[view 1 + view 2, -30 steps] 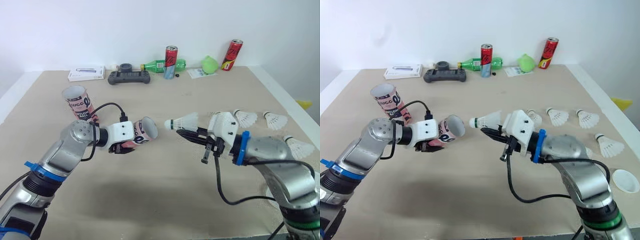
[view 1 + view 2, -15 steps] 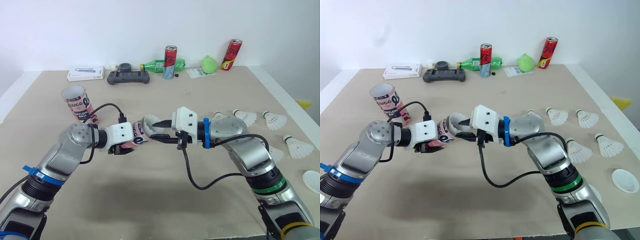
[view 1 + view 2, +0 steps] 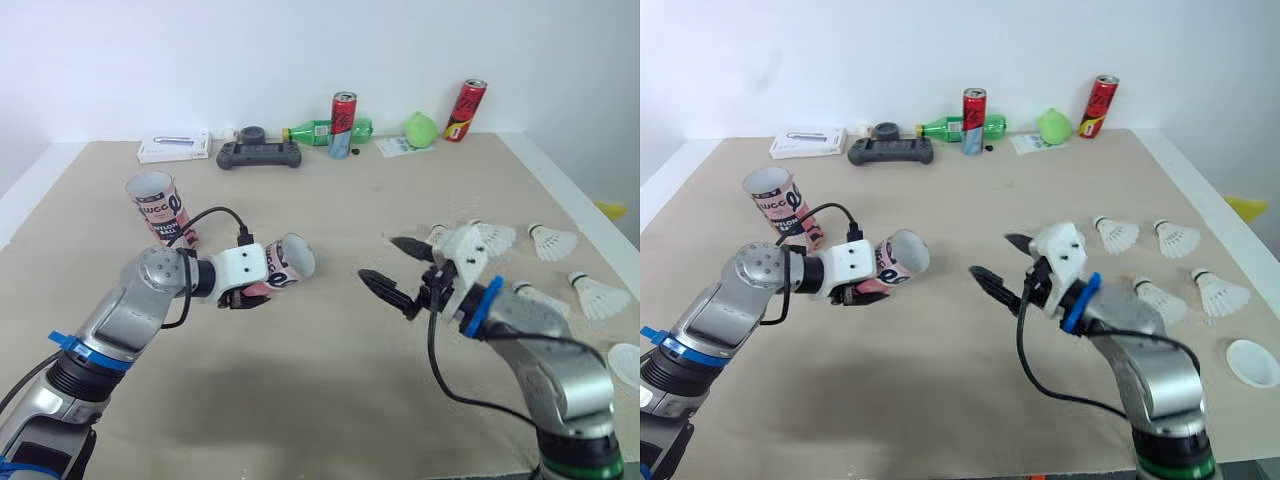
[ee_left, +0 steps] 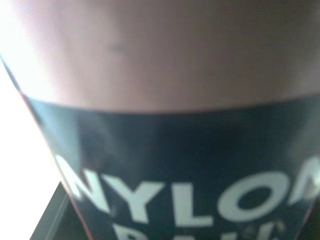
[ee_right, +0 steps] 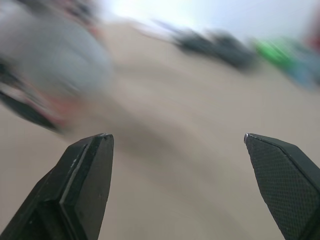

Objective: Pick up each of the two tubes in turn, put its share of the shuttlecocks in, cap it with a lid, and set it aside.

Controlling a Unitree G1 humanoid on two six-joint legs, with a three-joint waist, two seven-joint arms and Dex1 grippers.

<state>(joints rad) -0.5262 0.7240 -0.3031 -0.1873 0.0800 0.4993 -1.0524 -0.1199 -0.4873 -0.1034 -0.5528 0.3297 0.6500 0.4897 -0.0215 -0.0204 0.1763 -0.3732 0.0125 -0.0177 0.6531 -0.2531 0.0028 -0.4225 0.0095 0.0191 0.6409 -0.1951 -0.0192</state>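
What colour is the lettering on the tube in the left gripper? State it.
White letters on a black band of the tube, clearest in the left wrist view.

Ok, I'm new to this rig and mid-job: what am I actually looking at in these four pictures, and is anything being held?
This is a humanoid robot with two arms. The two wide pictures come from the twin cameras in its head, looking down over a table, with its left arm on the left. The other two come from cameras on the wrists, each looking along that arm's fingers.

The left end effector grips a pink and black tube on its side, its open mouth toward the other arm. The left wrist picture shows that tube's label up close. The right end effector is open and holds nothing.

On the table, a second tube stands at the left. Loose shuttlecocks and a white lid lie at the right. Along the far edge are two red cans, a green bottle, a black controller and a white box.
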